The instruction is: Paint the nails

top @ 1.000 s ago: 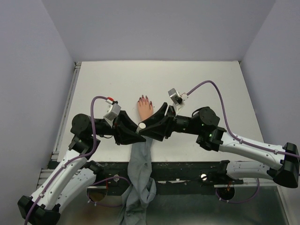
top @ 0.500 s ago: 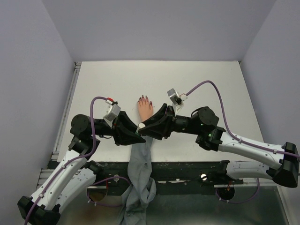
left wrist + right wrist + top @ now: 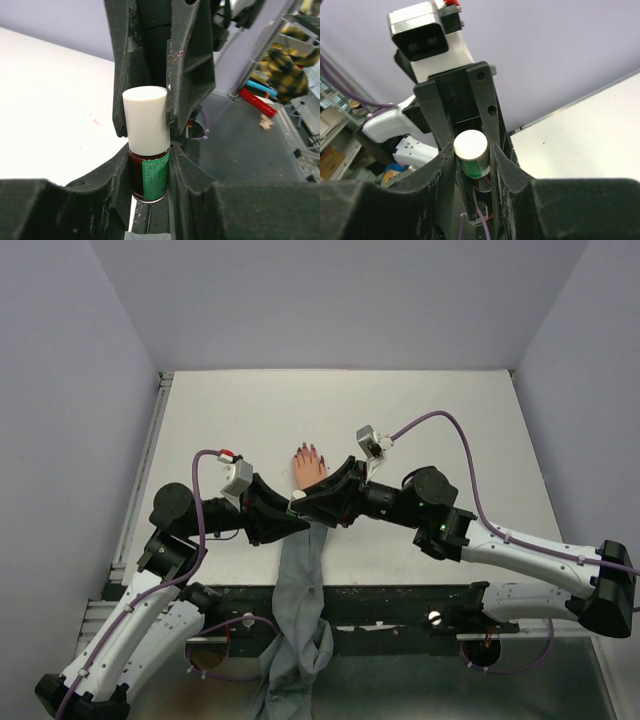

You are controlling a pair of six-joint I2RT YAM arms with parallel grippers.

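Top view: nails [image 3: 308,450] painted dark red, mannequin hand [image 3: 307,470] wrist hidden under the right hand [image 3: 298,506]. Bottle [image 3: 150,182] label print unreadable (too blurred), its sides covered by the left hand [image 3: 148,165] fingers.

From my remote seat I see a flat matte white tabletop [image 3: 450,440] boxed in by plain pale lilac walls [image 3: 340,300] at the back and both sides, evenly lit, with a silver metal rail [image 3: 148,450] along its left edge.

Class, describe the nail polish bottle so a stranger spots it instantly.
Over the white table, find where the left gripper and right gripper meet, near the mannequin hand. Between them sits the bottle: dark red glass, green label, tall white cap.
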